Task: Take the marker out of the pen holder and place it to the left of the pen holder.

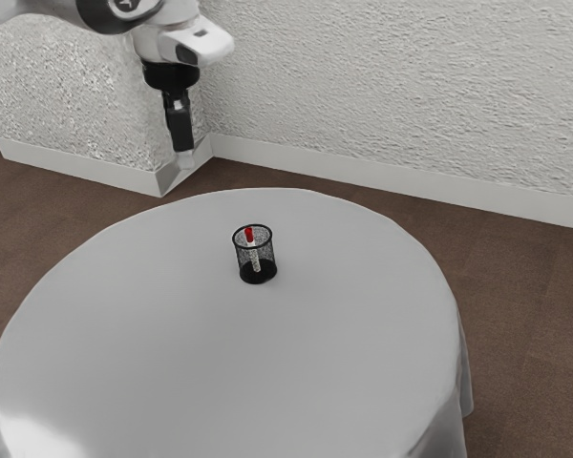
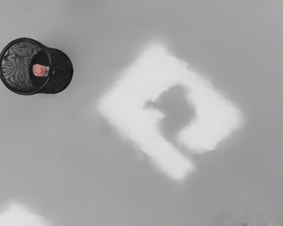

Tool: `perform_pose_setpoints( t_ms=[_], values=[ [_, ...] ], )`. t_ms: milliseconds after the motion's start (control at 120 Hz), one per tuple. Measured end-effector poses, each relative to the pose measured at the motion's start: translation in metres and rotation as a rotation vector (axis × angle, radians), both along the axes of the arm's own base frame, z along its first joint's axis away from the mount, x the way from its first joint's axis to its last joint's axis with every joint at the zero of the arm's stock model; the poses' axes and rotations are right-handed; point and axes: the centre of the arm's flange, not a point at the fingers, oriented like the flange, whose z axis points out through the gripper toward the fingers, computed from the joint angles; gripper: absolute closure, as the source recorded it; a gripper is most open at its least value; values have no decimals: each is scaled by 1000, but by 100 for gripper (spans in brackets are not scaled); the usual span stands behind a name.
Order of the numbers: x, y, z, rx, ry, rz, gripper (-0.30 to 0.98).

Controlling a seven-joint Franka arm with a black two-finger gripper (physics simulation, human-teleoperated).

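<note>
My gripper [image 1: 183,153] hangs at the exterior view's upper left, high and apart from the pen holder, pointing down; its finger opening cannot be made out. The black mesh pen holder [image 1: 257,271] stands upright on the round table. Inside it leans a white marker [image 1: 256,256] with a red end up, reaching about the rim. Seen from above in the wrist view, the pen holder [image 2: 61,70] has the marker's red end [image 2: 39,70] within its round opening.
A grey cloth covers the round table [image 1: 229,363], its edge curving around the pen holder at some distance. Behind stand a rough white wall [image 1: 411,95] and a wall corner near my arm. Bright light patches lie on the cloth in the wrist view.
</note>
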Motion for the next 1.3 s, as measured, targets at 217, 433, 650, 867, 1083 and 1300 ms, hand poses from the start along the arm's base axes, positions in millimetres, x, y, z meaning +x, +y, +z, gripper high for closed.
perform_pose_setpoints(
  t_ms=[217, 433, 650, 867, 1083, 1300],
  values=[
    [-9, -12, -137, -93, 255, -552, 1],
    [30, 6, -234, -192, 144, -832, 0],
    [104, 24, -257, -212, -60, -932, 0],
    [150, 40, -263, -179, -183, -997, 0],
    [169, 86, -284, -139, -194, -980, 0],
    [170, 106, -300, -131, -180, -984, 1]
  ],
)
